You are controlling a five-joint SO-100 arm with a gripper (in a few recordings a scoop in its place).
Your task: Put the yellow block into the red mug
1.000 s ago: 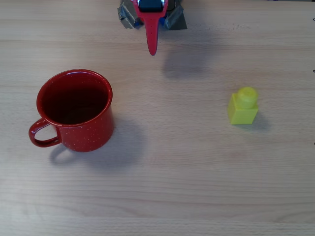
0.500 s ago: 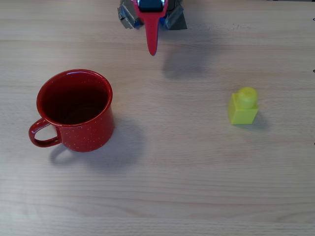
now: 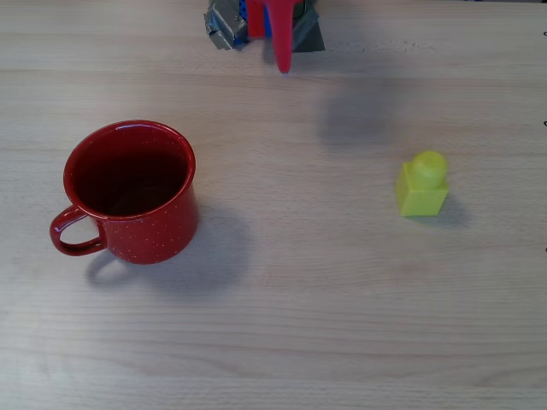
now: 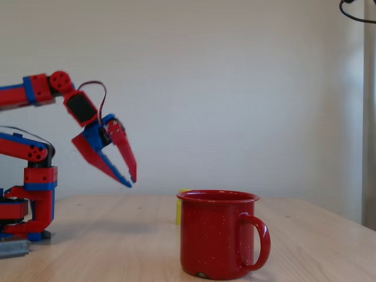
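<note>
Nothing is held by the gripper, whose jaws are nearly closed and raised above the table. The yellow block sits well ahead and aside, the red mug opposite, probably empty. Everything remains undone.

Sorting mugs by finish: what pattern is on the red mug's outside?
Tiny white speckles on red mug, clearest in the fixed view.
</note>
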